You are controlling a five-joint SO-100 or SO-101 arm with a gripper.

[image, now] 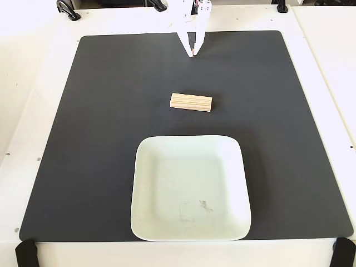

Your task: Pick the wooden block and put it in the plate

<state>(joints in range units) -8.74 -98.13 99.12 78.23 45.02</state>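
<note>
Fixed view, looking down on a white surface (41,83) covered by a large black mat (100,139): the wooden block (191,102), a small light-tan bar with lengthwise grain lines, lies flat on the mat with its long side running across the picture. It sits just beyond the far rim of the plate (144,183), near it but not touching, a strip of bare mat between the 2. The plate, square with rounded corners, pale mint-white and glossy, rests on the mat at the near side of the picture and carries a faint scuff mark on its inner floor. Nothing lies inside it.

On the far side of the block from the plate, well apart from both, the white gripper (193,54) hangs down from the top edge of the picture, over the far border of the mat. Its 2 fingers (183,39) taper to a point where the tips meet or nearly meet; they appear closed, and they hold nothing. The block is untouched.

Black clamps (68,10) show at the far edge of the surface, beyond the gripper from the plate, and 2 black corner pieces (25,254) sit at the near edge, to either side of the plate.
</note>
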